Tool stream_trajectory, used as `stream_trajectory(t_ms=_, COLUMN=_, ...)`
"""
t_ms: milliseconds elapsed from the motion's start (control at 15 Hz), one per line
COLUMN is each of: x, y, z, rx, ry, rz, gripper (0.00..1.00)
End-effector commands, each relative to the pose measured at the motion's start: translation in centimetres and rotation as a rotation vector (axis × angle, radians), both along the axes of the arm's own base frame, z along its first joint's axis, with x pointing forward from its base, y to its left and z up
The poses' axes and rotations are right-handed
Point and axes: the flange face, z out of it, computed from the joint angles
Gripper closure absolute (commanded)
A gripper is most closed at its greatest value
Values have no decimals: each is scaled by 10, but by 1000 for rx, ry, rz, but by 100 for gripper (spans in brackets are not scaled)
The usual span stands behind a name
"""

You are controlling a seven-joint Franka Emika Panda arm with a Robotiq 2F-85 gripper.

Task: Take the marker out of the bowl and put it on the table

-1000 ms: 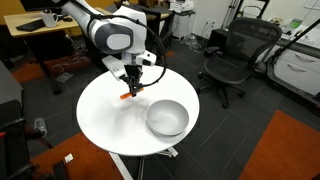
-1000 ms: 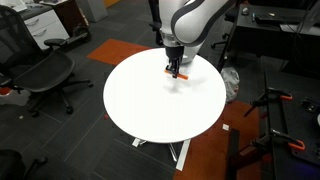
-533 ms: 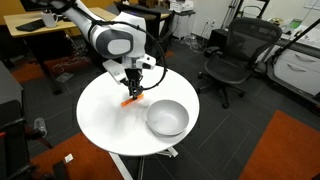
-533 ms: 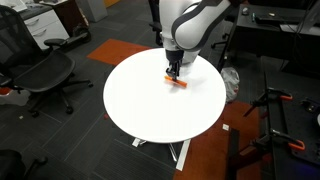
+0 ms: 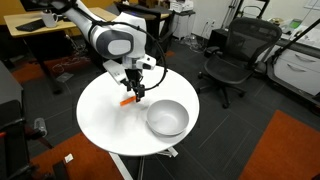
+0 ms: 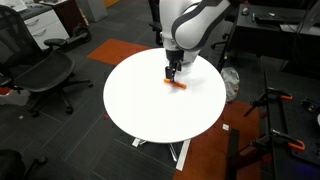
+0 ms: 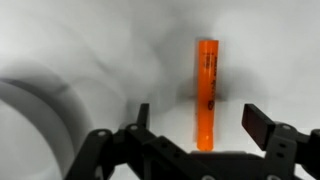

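The orange marker [image 5: 129, 99] lies flat on the white round table [image 5: 105, 115], clear of the grey-white bowl [image 5: 167, 118], which stands empty toward the table's near right. My gripper [image 5: 133, 90] hangs just above the marker with its jaws open. In the wrist view the marker [image 7: 206, 90] lies lengthwise in the gap between the two fingers of the gripper [image 7: 200, 118], touching neither. In an exterior view the marker [image 6: 177, 84] sits just below the gripper [image 6: 171, 73] on the table [image 6: 150, 110]; the bowl shows partly there, behind the arm.
A black office chair [image 5: 232, 60] stands beyond the table, and another one [image 6: 40, 75] is beside it. A wooden desk [image 5: 40, 30] sits behind the arm. A blurred grey curve [image 7: 40, 110] shows at the left of the wrist view.
The jaws have opened and let go of the marker, which now rests on the table. The gripper has barely moved.
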Motion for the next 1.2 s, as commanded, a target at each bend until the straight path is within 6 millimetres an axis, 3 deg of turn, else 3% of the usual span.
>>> stream_trajectory(t_ms=0, x=1, y=-2, z=4, rx=-5, ry=-9, rz=27, gripper=0)
stream_trajectory(t_ms=400, x=-9, y=6, z=17, rx=-6, ry=-38, rz=47, gripper=0)
stream_trajectory(t_ms=1133, x=-42, y=25, z=77, rx=-4, ry=-129, rz=85, gripper=0)
